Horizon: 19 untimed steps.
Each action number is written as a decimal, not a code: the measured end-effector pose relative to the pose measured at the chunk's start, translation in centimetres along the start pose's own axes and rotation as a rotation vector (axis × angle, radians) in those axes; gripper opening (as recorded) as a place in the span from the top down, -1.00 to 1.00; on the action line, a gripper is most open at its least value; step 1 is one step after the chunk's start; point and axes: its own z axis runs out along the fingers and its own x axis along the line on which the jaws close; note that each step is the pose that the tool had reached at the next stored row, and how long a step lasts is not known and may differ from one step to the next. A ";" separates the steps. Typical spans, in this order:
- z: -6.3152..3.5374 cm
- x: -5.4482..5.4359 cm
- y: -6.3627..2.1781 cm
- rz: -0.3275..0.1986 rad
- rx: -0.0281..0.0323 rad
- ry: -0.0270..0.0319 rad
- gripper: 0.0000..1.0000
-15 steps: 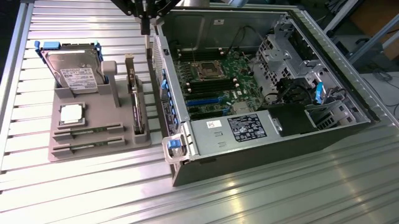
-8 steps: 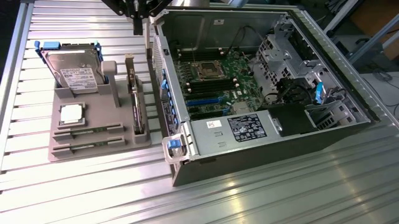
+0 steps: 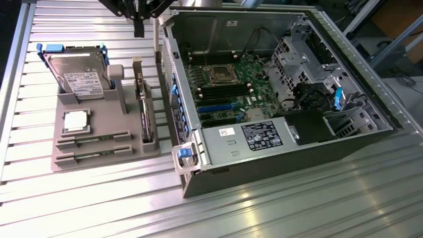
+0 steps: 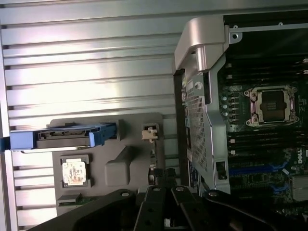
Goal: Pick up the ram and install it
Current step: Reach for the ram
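Observation:
Two ram sticks, thin and green, lie in the front slots of the grey holder (image 3: 66,166): one ram (image 3: 92,139) sits behind the other ram (image 3: 91,156). A green end of a ram (image 4: 72,198) shows in the wrist view beside the CPU. My gripper (image 3: 138,27) hangs high over the table near the back. It is between the holder and the open computer case (image 3: 284,148), far from both rams. Its dark fingers are shut with nothing in them. The gripper's black linkage (image 4: 166,211) shows in the wrist view.
On the holder stand a hard drive (image 3: 79,77) in a blue caddy, a square silver CPU (image 3: 76,120) and an upright expansion card (image 3: 144,106). Inside the case lie the motherboard's memory slots (image 3: 225,91) and CPU socket (image 3: 218,74). The ribbed metal table (image 3: 297,208) lies in front of the case.

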 end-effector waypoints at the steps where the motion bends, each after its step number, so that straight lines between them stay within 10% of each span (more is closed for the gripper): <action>1: 0.00 0.1 -0.01 0.000 0.0000 0.0000 0.79; 19: -0.06 2.6 -0.20 0.000 0.0001 0.0000 0.79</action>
